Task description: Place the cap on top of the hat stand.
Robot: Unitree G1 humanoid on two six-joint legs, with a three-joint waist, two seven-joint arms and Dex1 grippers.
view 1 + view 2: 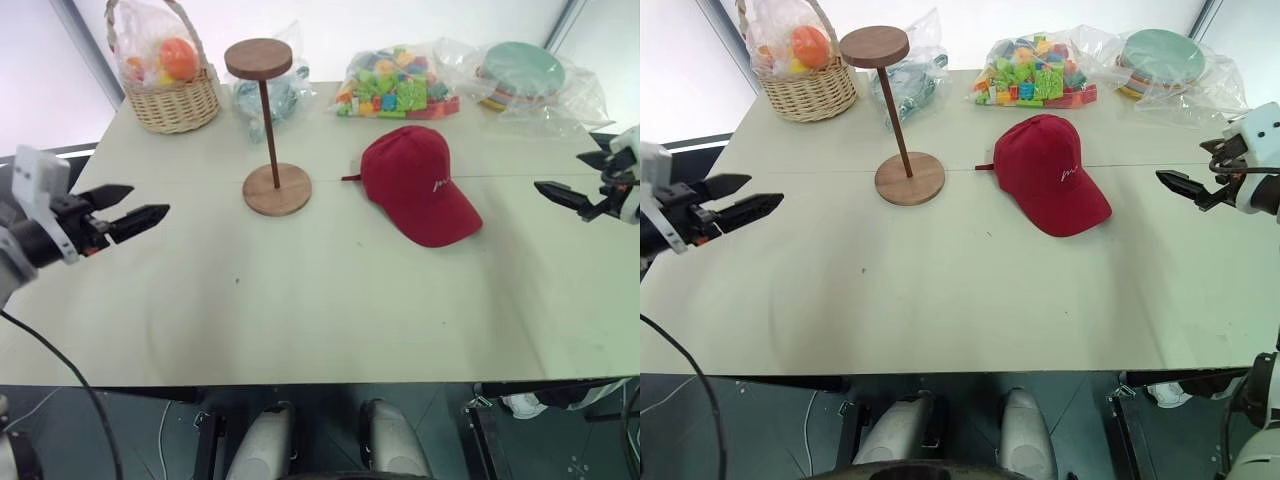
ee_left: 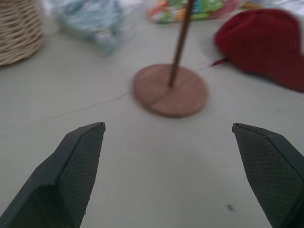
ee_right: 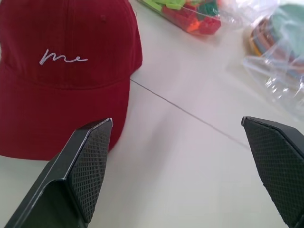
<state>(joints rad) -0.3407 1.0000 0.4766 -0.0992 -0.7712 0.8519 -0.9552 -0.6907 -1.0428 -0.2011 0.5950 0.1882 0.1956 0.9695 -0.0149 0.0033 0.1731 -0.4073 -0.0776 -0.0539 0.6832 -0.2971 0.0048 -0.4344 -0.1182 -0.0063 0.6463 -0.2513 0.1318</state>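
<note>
The dark red cap [image 1: 417, 185] lies on the white table [image 1: 330, 300], right of centre, crown toward the back and brim toward the front right; its white script shows in the right wrist view [image 3: 61, 58]. The brown wooden hat stand [image 1: 272, 190] stands upright to the cap's left, its disc top [image 1: 258, 58] bare. My left gripper [image 1: 148, 200] hovers open above the table's left side, pointing toward the stand's base [image 2: 171, 90]. At the right edge my right gripper [image 1: 558, 172] is open too, aimed at the cap's brim and apart from it.
Along the table's back edge stand a wicker basket [image 1: 170, 95] with bagged items, a clear bag with something bluish [image 1: 275, 100] behind the stand, a bag of coloured bricks [image 1: 395, 85] and bagged plates [image 1: 525, 70]. A seam [image 3: 190, 114] crosses the tabletop.
</note>
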